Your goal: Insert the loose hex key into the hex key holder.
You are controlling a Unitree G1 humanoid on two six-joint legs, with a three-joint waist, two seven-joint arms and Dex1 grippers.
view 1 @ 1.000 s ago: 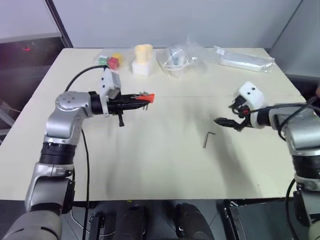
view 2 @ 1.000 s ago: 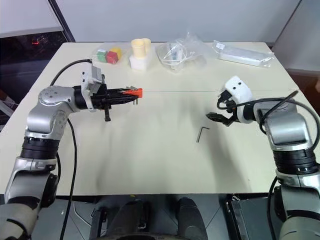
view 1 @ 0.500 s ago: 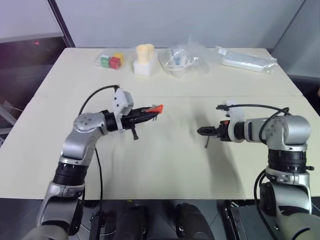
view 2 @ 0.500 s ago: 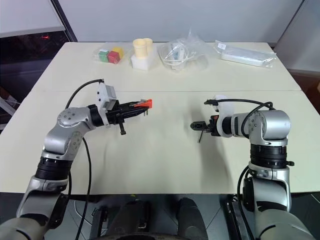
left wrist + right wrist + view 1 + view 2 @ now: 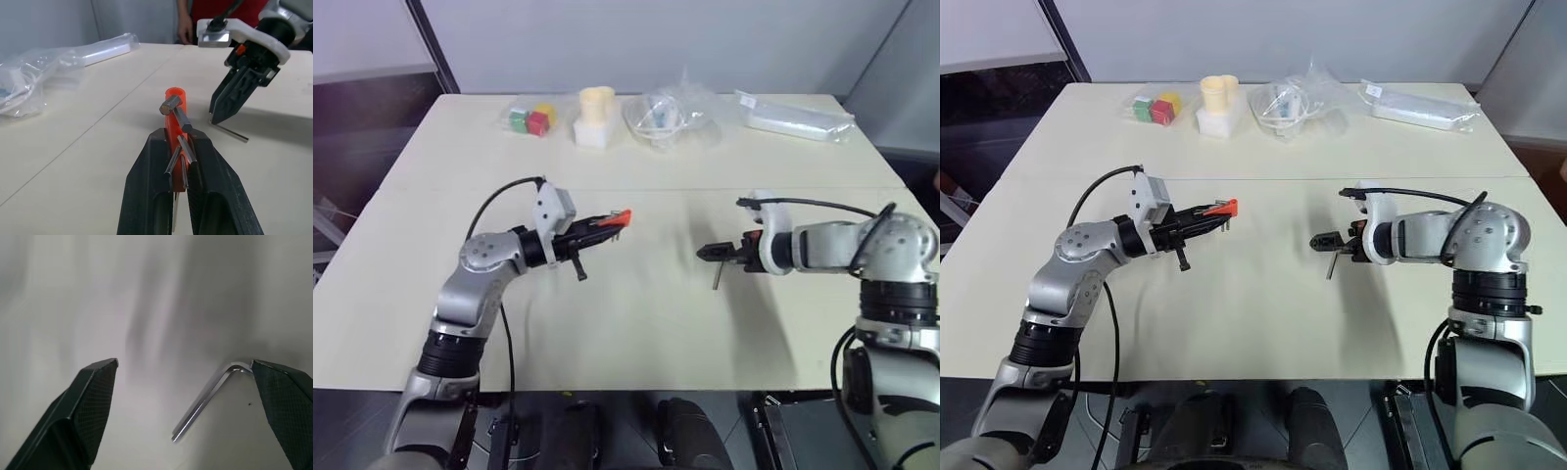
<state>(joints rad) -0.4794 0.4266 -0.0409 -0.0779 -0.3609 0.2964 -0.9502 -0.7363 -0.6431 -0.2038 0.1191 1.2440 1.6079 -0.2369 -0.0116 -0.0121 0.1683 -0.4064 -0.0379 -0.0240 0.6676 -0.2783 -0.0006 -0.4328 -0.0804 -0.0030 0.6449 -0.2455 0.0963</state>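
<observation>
While the left gripper (image 5: 178, 161) was pinched shut on the hex key holder (image 5: 174, 115), the block was carried level above the table (image 5: 636, 323), its red-orange body projecting forward past the black fingertips. Grey metal keys (image 5: 175, 112) protruded from the holder, one lying across its upper face and others trailing back between the fingers. In the head views the holder (image 5: 618, 217) sat left of the table's centre, clear of the surface, with a short dark stub hanging beneath the left fingers.

The right gripper (image 5: 1324, 241) stood to the right of centre, pointed downward and toward the left arm, with its two fingers spread wide. The loose hex key (image 5: 208, 401) lay flat on the table between those fingers; its bend was touching or just beside one fingertip (image 5: 281, 396), while the long shank ran out into the open gap, well apart from the other fingertip (image 5: 93, 396). Neither finger had closed on it. From the head camera the key (image 5: 717, 274) appeared as a thin dark rod directly below the right fingertips.

Along the far edge of the table were coloured toy blocks (image 5: 530, 119), a pale yellow cup on a white base (image 5: 595, 116), a crumpled clear bag (image 5: 664, 113) and a long packet in plastic (image 5: 795, 115). A person in a red top (image 5: 215, 12) stood beyond the table's far side in the left wrist view.
</observation>
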